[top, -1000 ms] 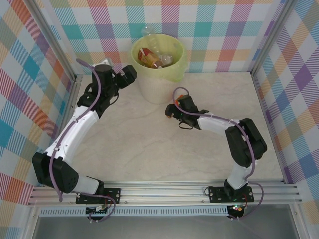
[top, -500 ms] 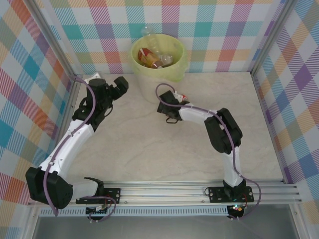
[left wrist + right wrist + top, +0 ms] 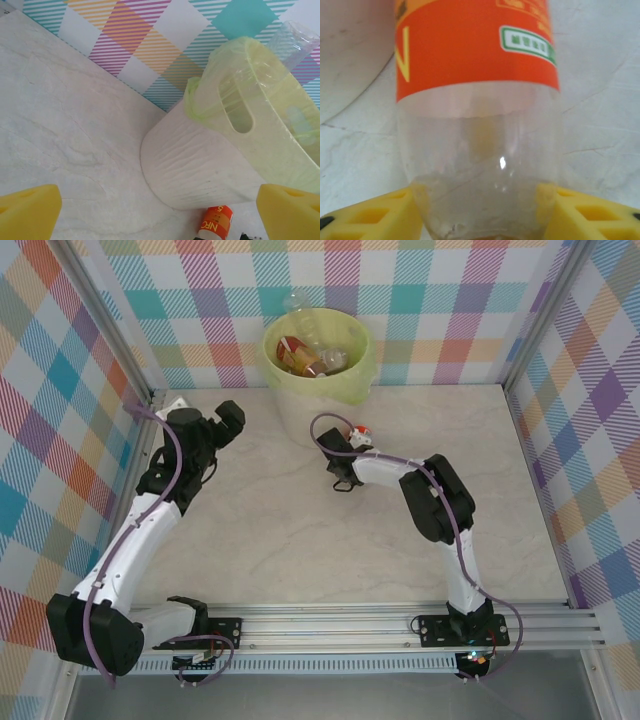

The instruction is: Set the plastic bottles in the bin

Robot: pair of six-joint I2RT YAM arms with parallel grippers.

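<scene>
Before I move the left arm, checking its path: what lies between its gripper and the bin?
Bare table, seen in the top and left wrist views.

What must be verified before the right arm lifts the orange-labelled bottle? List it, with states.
1. Yellow pads of the right end effector against both sides of the clear orange-labelled plastic bottle: ok.
2. Grip firm enough to lift: cannot tell.
3. Bottle off the pale table: not ok.
4. Round cream tub lined with a yellow-green bag upright, mouth open: ok.
5. Left end effector open and empty: ok.
</scene>
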